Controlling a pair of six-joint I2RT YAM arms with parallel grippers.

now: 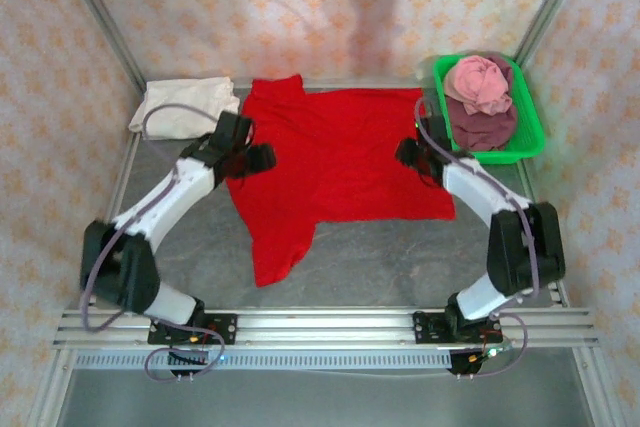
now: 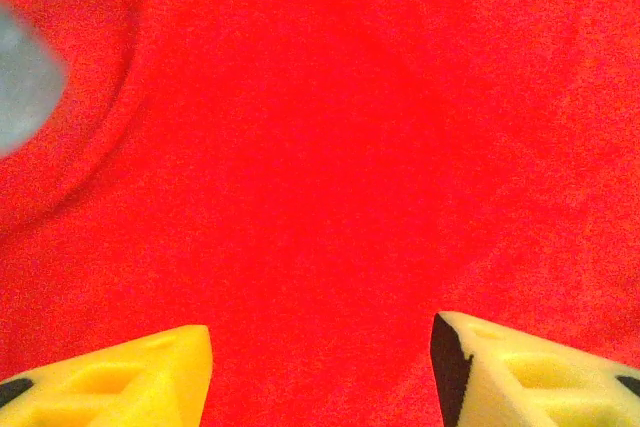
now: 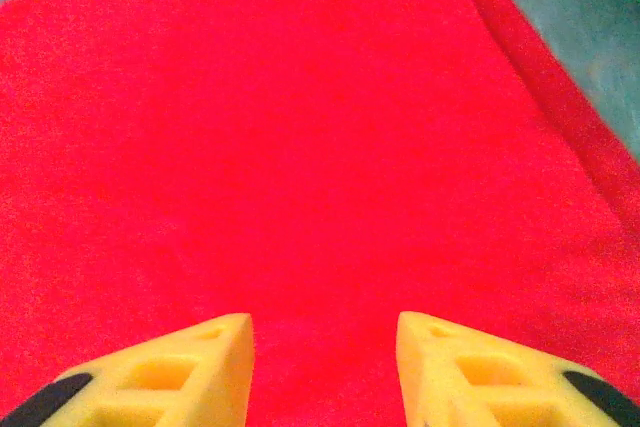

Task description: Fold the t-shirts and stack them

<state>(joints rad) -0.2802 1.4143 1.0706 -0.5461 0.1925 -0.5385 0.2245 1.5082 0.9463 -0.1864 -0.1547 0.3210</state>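
The red t-shirt [image 1: 340,162] lay spread flat across the middle of the grey table [image 1: 400,257], smooth through the body, with a narrow part trailing toward the near edge. The left gripper [image 1: 255,159] sat at its left edge and the right gripper [image 1: 408,154] at its right. Both had their yellow fingers [image 3: 170,377] parted over the cloth, gripping nothing. A cream-white t-shirt [image 1: 185,107] lay folded at the far left. A pink t-shirt [image 1: 480,82] and a maroon t-shirt [image 1: 485,127] sat bunched in the green tray [image 1: 530,137].

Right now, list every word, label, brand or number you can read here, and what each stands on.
None: no readable text anywhere.
The red t-shirt, cream t-shirt, green tray, left claw and right claw all look plain.
The wall covering bears only a repeated pattern, no letters.
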